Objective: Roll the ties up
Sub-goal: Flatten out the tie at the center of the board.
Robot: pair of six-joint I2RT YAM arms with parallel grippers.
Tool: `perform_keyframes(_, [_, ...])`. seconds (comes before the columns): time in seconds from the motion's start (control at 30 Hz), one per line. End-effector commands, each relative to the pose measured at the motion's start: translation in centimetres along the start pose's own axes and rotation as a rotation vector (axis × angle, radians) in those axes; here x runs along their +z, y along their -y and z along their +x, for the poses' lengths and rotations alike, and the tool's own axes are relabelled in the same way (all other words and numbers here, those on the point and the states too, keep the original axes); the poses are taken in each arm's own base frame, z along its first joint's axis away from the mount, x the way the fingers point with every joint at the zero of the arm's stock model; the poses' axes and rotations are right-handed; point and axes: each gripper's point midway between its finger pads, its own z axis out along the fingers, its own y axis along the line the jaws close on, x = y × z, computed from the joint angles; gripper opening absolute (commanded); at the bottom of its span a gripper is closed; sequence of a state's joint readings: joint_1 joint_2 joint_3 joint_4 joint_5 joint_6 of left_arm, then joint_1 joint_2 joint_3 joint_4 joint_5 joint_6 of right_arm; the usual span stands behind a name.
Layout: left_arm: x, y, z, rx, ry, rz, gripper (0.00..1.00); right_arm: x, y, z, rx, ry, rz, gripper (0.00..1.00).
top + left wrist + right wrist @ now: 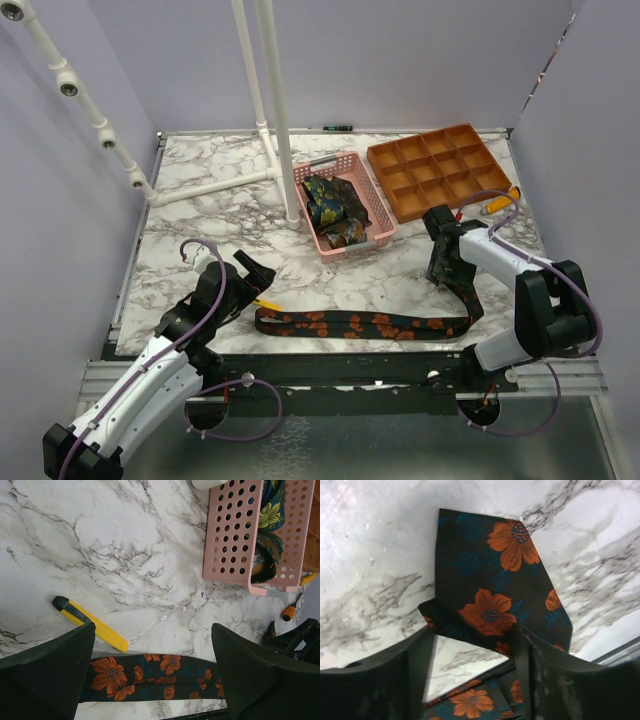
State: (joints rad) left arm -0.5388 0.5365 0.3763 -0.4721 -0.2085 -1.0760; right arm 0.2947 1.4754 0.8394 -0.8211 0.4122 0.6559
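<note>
Right at the near edge of the table (200, 225) lies the flower tie (350, 324), a long dark strip with orange flowers, stretched out flat. It is soft, thin cloth and looks very light, so I think it will flop and slide on the smooth marble top. Its folded middle sits by the left gripper (152, 630), which hangs above it with its fingers wide apart, holding nothing. A yellow cutter (92, 622) lies just beside that part.

The wide, pointed end is at the right gripper (472, 647). There the cloth is folded over itself and lifts up between the two fingers (I cannot tell if they pinch it or just stand around it). I think the folded end is the best place to take hold, with a gentle squeeze. The other gripper may need to pin the strip down.

Farther back stands a pink basket (380, 210) full of holes, with more ties (330, 205) in yellow and blue bunched inside. Past it is an orange tray (440, 172) of little square boxes.
</note>
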Motion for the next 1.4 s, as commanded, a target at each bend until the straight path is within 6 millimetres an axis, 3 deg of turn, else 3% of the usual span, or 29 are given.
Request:
perform_keyframes(0.0, [-0.1,0.6,0.1,-0.008,-0.005,0.032,0.99,0.8,-0.8,0.2,-0.025,-0.061,-0.050,0.55])
perform_keyframes(0.13, [-0.1,0.7,-0.1,-0.017,0.003,0.034,0.99,0.8,-1.0,-0.1,-0.026,-0.066,-0.080,0.33])
perform_keyframes(0.23, [-0.1,0.6,0.0,-0.016,0.004,0.034,0.99,0.0,-0.8,-1.4,-0.011,-0.014,-0.096,0.02])
perform_keyframes(0.37, [-0.1,0.7,-0.3,-0.010,0.012,0.034,0.99,-3.7,-1.7,-5.9,0.061,0.181,-0.213,0.00])
perform_keyframes(0.53, [-0.2,1.4,-1.6,0.009,0.055,0.026,0.99,-10.9,-2.8,-12.3,0.178,0.500,-0.471,0.00])
perform_keyframes(0.7, [-0.7,2.3,-3.6,0.013,0.131,0.023,0.99,-18.4,-3.2,-16.5,0.287,0.757,-0.746,0.00])
perform_keyframes(0.8, [-1.3,2.8,-4.6,0.012,0.172,0.040,0.99,-20.7,-1.4,-18.0,0.368,0.852,-0.814,0.00])
perform_keyframes(0.87, [-1.6,2.8,-4.9,0.004,0.191,0.051,0.99,-19.8,0.2,-18.2,0.430,0.858,-0.789,0.00])
perform_keyframes(0.97, [-1.7,2.4,-4.9,-0.023,0.209,0.060,0.99,-16.1,2.9,-17.1,0.546,0.817,-0.721,0.00])
perform_keyframes(1.13, [-1.4,1.3,-4.0,-0.046,0.196,0.061,0.99,-10.6,4.9,-12.8,0.701,0.730,-0.607,0.00])
perform_keyframes(1.37, [-0.6,0.1,-2.4,-0.036,0.143,0.046,0.99,-6.1,7.8,-7.6,0.819,0.662,-0.441,0.00])
